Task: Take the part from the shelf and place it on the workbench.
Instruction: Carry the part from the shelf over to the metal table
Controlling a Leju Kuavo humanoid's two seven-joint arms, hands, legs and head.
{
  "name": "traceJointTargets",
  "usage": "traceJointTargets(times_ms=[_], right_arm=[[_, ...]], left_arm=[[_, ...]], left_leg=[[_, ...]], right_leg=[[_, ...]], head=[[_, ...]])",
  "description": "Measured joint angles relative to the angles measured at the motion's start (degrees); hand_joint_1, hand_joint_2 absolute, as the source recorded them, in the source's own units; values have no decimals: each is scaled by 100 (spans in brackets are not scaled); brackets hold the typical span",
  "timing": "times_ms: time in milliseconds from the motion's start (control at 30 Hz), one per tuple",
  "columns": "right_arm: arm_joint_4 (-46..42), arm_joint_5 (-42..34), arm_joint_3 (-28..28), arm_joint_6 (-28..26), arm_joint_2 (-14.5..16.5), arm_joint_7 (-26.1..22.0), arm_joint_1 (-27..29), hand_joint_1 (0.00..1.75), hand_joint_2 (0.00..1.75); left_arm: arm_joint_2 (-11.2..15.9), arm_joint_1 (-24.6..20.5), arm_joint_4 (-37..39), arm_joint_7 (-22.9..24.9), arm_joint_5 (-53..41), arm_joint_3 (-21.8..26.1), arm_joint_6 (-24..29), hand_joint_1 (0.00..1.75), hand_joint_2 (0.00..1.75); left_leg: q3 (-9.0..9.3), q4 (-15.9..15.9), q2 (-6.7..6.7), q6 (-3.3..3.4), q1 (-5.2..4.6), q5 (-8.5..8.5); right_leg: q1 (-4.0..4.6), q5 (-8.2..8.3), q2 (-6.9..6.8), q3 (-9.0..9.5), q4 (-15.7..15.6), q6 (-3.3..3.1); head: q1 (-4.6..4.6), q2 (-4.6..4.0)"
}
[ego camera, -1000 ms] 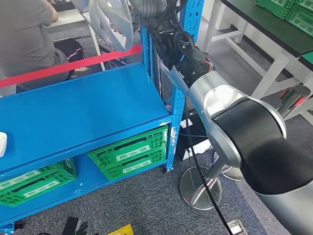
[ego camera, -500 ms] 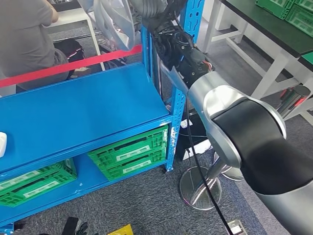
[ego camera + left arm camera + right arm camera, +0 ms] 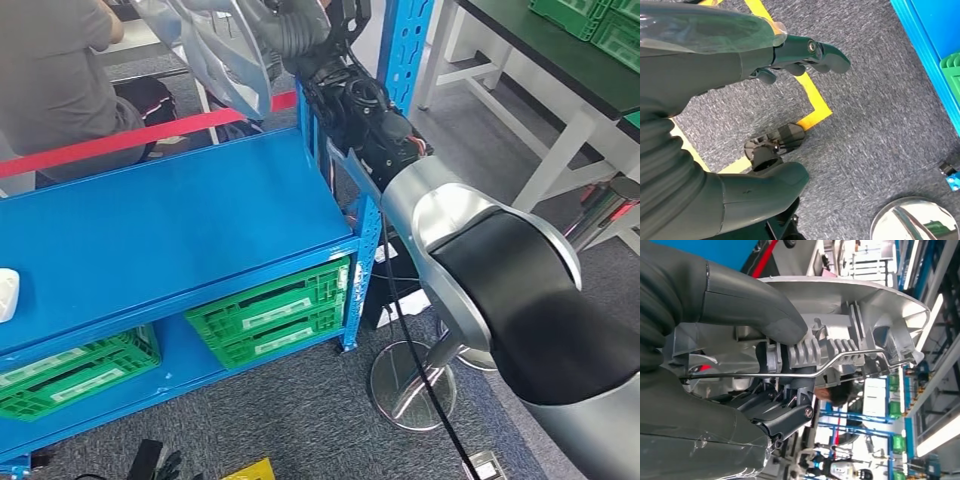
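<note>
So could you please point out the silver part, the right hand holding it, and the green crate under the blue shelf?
silver part (image 3: 851,300): right wrist view, on its smooth outer shell.
right hand (image 3: 753,305): right wrist view, on the thumb.
green crate (image 3: 268,310): head view, on its front wall.

Blue shelf (image 3: 173,215); green slatted crates (image 3: 268,312); red tape (image 3: 136,137); silver part (image 3: 851,315), perhaps ribbed; grey carpet (image 3: 881,100).

High head view over shelf (image 3: 173,215); close wrist views behind hands.

silver arm (image 3: 453,215), black cable (image 3: 411,350)
</note>
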Motion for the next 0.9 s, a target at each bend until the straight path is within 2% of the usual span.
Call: traceJointTargets(times_ms=[133, 433, 900], right_arm=[[26, 75, 23, -62, 0, -51, 23, 175, 175], [57, 78, 39, 669, -8, -20, 96, 175, 175], [57, 28, 86, 701, -45, -84, 155, 175, 175]], left_arm=[[-3, -1, 0, 4, -38, -1, -3, 0, 175], [-5, -13, 0, 13, -96, -2, -55, 0, 175], [-7, -20, 0, 48, -99, -2, -70, 0, 175]], left_leg=[[2, -1, 2, -2, 3, 3], [5, -1, 16, -6, 3, 6], [-1, 23, 20, 1, -7, -7]], right_leg=[[3, 0, 1, -3, 5, 0], [3, 2, 13, -13, 20, -2], [-11, 0, 12, -12, 18, 2]], head=[[-1, 0], [-1, 0], [-7, 0]])
